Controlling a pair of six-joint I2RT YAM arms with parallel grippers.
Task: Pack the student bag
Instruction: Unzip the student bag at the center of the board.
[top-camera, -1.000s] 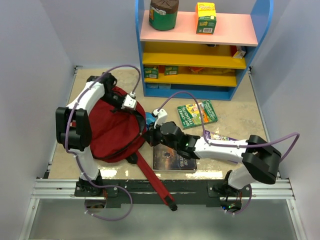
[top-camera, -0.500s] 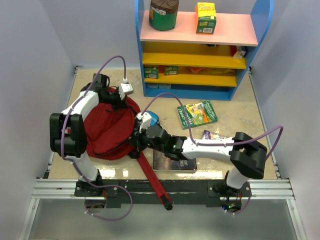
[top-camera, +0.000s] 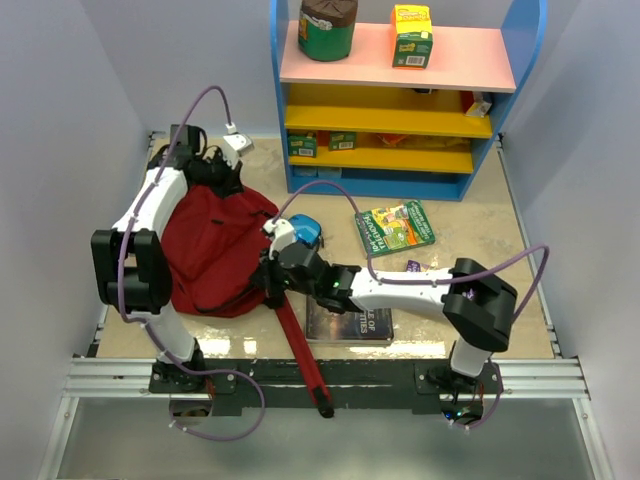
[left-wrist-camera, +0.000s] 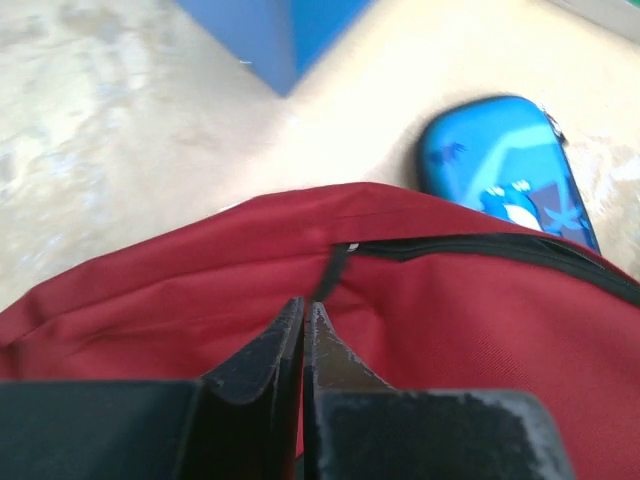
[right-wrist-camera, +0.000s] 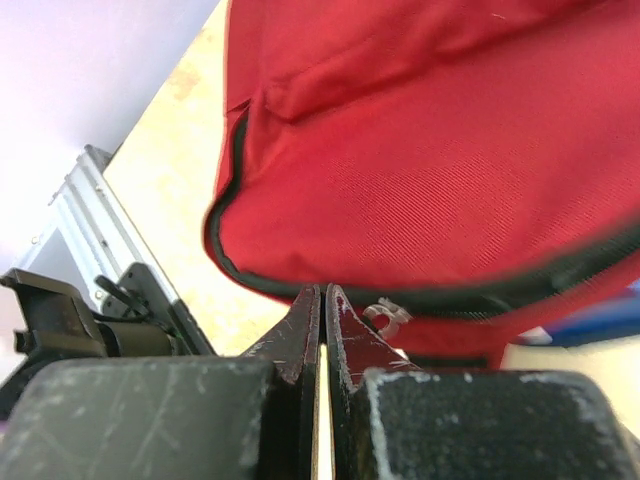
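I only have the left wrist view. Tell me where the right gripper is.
Observer: The right gripper sits at the student bag's right-hand edge, jaws shut beside its zipper.
Operator: Report what lies right of the bag.
Observer: A dark book lies near the front edge, partly hidden by the right arm, with a green book farther back.
Operator: Describe the strap.
Observer: One long red strap runs from the bag out over the near rail.
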